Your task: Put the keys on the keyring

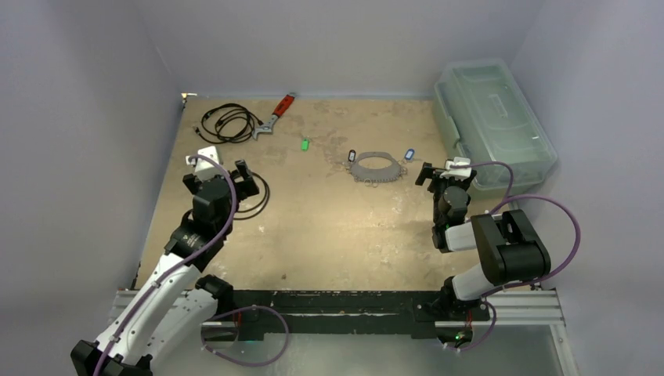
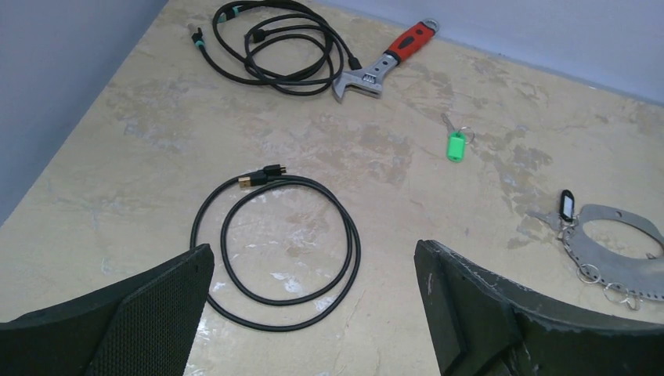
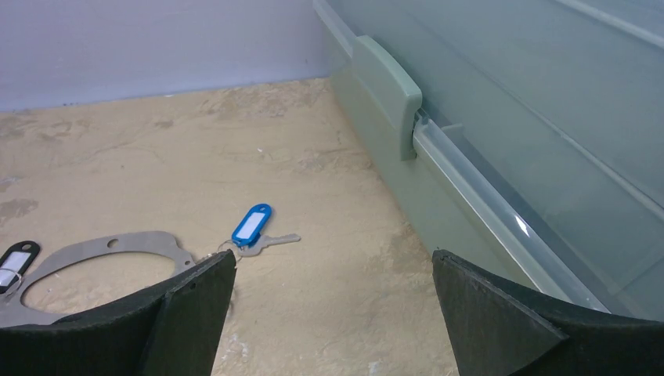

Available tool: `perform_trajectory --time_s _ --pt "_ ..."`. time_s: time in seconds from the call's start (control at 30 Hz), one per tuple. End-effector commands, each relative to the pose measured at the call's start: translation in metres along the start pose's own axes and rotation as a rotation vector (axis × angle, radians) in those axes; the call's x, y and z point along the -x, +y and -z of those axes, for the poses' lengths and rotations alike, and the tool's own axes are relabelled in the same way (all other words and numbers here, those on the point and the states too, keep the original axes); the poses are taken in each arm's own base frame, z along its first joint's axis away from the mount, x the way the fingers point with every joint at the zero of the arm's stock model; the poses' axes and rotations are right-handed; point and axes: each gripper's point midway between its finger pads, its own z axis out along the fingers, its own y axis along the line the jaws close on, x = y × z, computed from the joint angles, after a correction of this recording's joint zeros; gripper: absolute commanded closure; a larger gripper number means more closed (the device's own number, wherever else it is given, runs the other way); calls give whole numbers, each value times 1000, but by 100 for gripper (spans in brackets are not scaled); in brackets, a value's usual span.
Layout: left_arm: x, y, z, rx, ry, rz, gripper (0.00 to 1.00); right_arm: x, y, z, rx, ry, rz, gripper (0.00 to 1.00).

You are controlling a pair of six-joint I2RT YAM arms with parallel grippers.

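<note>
Grey keyring (image 3: 156,244) is laid flat, green-tagged key (image 2: 456,146) apart from it; left gripper (image 1: 221,166) and right gripper (image 1: 446,169) are held wide open, empty, for pickup.

PLACE: robotics lab test cell | WALLS: plain pale panels (image 1: 329,39) boxing in the bench | BENCH: scuffed, stained beige top (image 1: 329,235) | RIG: left arm (image 1: 176,258) and right arm (image 1: 501,254) bolted to a metal rail (image 1: 532,309) at the near edge | CLUTTER: red-handled wrench (image 1: 276,115), coiled black cables (image 1: 227,123), translucent lidded plastic box (image 1: 493,121)
</note>
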Motion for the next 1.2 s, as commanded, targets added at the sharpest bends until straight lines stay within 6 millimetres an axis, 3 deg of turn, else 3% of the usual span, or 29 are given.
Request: perform_trajectory --time_s 0.0,0.2,0.37,0.47,0.57,0.73,0.83,0.97,1.07,1.17 --pt "16 -15 3 -81 -37 45 1 20 5 -7 10 -66 -28 1" --pt "11 -15 0 -64 -1 42 1 20 5 -8 9 -65 -28 1" --pt "25 -56 16 -307 -15 73 0 20 4 -7 8 -65 -29 1" --pt "44 -66 33 -398 -42 51 1 20 5 -8 11 -65 -29 1" --pt "41 -77 44 -492 -20 -18 1 18 5 -10 24 -50 -34 1" --pt "33 -77 37 -470 59 -101 1 18 4 -10 22 -51 -36 1" --pt "33 -81 39 -498 58 -109 1 22 -18 -5 -123 -72 -38 1" --pt "34 -76 36 -465 49 -110 1 31 -16 -3 -152 -71 -17 1" --pt "35 -74 34 -446 51 -112 1 56 6 -10 -156 -26 70 1" --pt "36 -72 34 -439 48 -110 1 82 34 -19 -92 18 -70 1"
